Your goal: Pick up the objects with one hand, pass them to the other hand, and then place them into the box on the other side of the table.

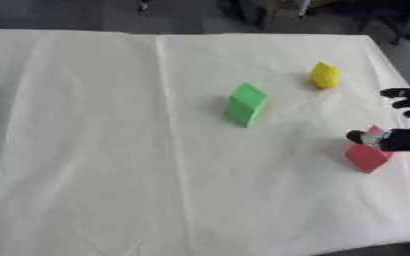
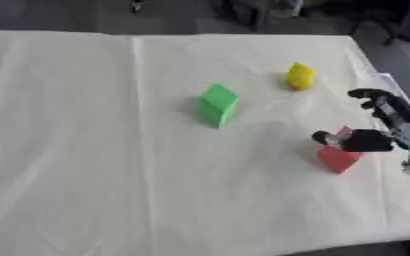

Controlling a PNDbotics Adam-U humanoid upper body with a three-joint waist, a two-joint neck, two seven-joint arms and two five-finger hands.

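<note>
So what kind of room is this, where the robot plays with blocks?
Probably a robot test lab, not a home. A table under a plain white cloth holds only a green block, a yellow block and a red block, which the robot's right hand is hovering above.

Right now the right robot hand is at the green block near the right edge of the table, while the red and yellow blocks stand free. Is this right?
Not quite: the colours are swapped. The right eye view shows the right robot hand at the red block near the table's right edge. The green block stands free mid-table, and the yellow block stands free beyond it.
</note>
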